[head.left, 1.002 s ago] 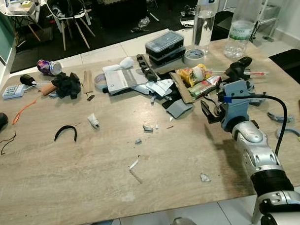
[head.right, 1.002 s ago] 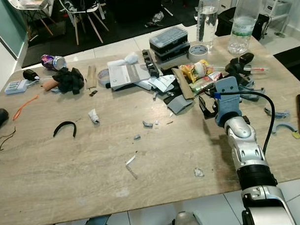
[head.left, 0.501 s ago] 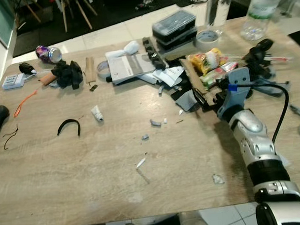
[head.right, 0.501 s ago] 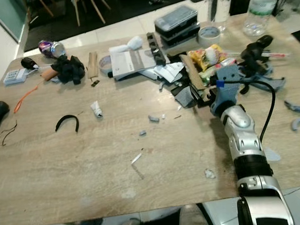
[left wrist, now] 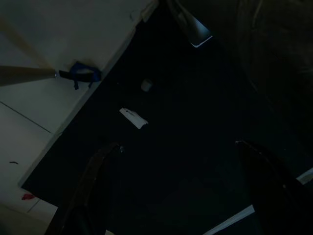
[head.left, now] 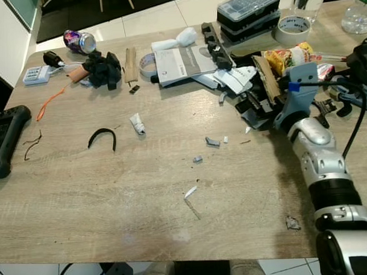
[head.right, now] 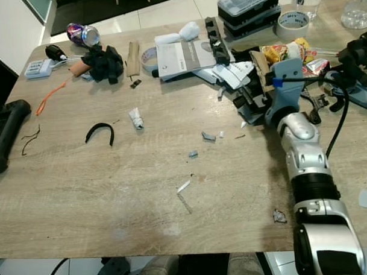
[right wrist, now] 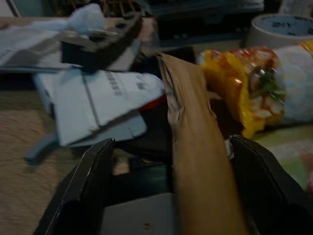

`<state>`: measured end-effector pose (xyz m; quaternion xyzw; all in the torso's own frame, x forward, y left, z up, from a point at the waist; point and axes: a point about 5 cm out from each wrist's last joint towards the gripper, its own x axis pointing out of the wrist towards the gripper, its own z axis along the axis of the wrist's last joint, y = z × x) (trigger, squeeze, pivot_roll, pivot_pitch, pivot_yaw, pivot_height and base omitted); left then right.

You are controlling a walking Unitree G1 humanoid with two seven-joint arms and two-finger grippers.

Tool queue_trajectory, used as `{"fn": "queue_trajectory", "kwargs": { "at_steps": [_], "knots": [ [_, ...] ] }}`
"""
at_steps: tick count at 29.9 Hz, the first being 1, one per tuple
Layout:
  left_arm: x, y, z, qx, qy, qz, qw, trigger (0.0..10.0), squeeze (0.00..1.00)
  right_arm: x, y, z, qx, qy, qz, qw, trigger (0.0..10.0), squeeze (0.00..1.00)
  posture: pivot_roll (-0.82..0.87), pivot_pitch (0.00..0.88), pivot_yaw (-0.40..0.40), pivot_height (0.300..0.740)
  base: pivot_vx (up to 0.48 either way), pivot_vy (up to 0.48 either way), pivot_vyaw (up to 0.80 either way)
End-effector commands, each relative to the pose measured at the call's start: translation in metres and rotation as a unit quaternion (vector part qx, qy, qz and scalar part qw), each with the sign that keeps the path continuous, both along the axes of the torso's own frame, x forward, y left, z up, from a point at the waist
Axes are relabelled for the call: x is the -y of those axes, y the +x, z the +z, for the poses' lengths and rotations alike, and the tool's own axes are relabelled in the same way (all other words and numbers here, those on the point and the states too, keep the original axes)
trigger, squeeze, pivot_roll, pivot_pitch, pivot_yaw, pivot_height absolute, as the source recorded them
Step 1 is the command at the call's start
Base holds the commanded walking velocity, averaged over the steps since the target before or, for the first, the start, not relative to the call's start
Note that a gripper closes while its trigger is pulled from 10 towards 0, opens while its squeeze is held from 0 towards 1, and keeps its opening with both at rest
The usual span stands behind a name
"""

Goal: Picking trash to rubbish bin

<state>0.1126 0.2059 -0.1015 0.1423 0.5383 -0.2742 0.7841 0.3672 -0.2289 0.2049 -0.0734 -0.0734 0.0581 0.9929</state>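
A long flat strip of brown cardboard [right wrist: 195, 147] lies in the heap of trash near the far right part of the wooden table [head.left: 113, 194]. The right gripper [right wrist: 171, 196] is low over the table with one black finger on each side of the strip, spread wide, and I cannot tell if they touch it. From the head camera the right gripper [head.left: 255, 105] sits at the edge of the heap, on the end of the silver right arm [head.left: 320, 163]. Just beside the strip is a yellow and red snack wrapper [right wrist: 254, 88], and on the other side lies a folded white paper with print on it [right wrist: 98, 98]. A roll of white tape [head.left: 290, 30] and a black plastic box with a clear lid [head.left: 251, 5] stand behind the heap. Well apart, on the bare wood, lie a curved black band [head.left: 102, 138], a small white tube [head.left: 137, 123] and tiny bits of paper [head.left: 190, 191]. A crushed purple drink can [head.left: 79, 41] lies at the far left corner. The left gripper [left wrist: 171, 161] hangs in the dark over the floor, its fingers spread apart.
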Motion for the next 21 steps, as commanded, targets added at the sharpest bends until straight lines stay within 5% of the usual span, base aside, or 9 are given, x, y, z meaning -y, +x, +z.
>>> {"fn": "queue_trajectory", "kwargs": {
  "at_steps": [1,15,16,21],
  "knots": [
    [-0.012,-0.015,-0.002,-0.024,0.015,-0.002,1.000,10.0,0.00,0.003,0.000,-0.002,-0.011,0.004,-0.016,1.000,10.0,0.00,-0.06,0.270,0.176,0.740,0.000,0.000,0.00],
    [-0.009,-0.019,-0.003,-0.029,0.010,-0.005,1.000,10.0,0.00,0.018,0.001,-0.008,-0.057,0.003,-0.081,0.995,10.0,0.00,-0.06,0.278,0.172,0.740,0.000,0.000,0.00],
    [-0.008,-0.019,-0.003,-0.029,0.009,-0.005,1.000,10.0,0.00,0.019,0.001,-0.011,-0.068,0.006,-0.085,0.994,0.0,0.00,-0.07,0.276,0.170,0.740,0.000,0.000,0.00],
    [-0.006,-0.018,-0.004,-0.028,0.010,-0.005,1.000,10.0,0.00,0.018,0.002,-0.010,-0.071,0.018,-0.083,0.994,0.0,0.00,-0.07,0.269,0.167,0.740,0.000,0.000,0.00]
  ]
}}
